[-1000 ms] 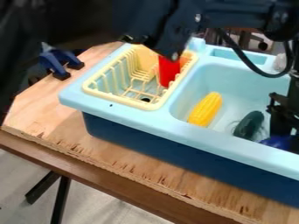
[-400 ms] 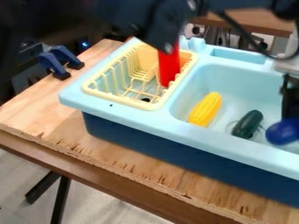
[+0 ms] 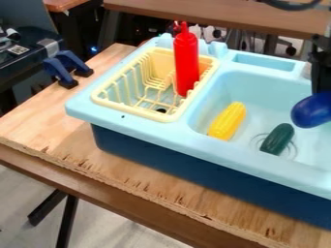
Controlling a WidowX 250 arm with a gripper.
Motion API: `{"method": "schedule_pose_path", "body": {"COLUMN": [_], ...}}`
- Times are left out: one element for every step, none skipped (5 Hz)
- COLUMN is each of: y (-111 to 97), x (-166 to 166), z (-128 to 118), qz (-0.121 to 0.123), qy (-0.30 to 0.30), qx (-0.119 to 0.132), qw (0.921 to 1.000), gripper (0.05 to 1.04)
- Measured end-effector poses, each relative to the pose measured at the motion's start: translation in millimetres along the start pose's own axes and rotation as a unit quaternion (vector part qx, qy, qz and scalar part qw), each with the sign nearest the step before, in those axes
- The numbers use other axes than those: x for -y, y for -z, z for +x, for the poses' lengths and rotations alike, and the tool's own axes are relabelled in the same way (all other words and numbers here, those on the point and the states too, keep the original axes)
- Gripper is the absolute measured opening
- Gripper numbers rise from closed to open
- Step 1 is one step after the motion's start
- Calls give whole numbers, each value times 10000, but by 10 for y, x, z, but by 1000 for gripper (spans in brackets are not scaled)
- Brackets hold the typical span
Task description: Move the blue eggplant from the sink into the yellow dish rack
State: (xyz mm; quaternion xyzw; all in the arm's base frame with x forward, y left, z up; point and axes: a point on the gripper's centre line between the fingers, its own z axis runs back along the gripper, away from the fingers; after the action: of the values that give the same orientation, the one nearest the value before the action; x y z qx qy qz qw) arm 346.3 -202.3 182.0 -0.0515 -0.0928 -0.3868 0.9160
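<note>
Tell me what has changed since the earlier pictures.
The gripper has risen at the right edge, lifting the blue toy eggplant it now holds up from the sink. The arm has cleared the dish rack, uncovering the top of the red bottle. The bottle and yellow corn stayed put; the green cucumber lies nearly where it was.

Claw [image 3: 319, 91] at right edge w/ blue eggplant [image 3: 313, 110] over light-blue sink [image 3: 259, 87], yellow corn [image 3: 227, 121] and dark green cucumber [image 3: 277, 139] in basin, red bottle [image 3: 186, 60] (upright) in yellow rack [image 3: 163, 116].
</note>
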Motion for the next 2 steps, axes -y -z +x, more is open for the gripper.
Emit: {"method": "schedule_pose_path", "body": {"y": [-223, -297], "x": [-130, -291], "z": [-193, -451], "qz": [75, 308], "qy": [-320, -840], "qx": [237, 373], "qw": [9992, 9953], "gripper": [619, 618]}}
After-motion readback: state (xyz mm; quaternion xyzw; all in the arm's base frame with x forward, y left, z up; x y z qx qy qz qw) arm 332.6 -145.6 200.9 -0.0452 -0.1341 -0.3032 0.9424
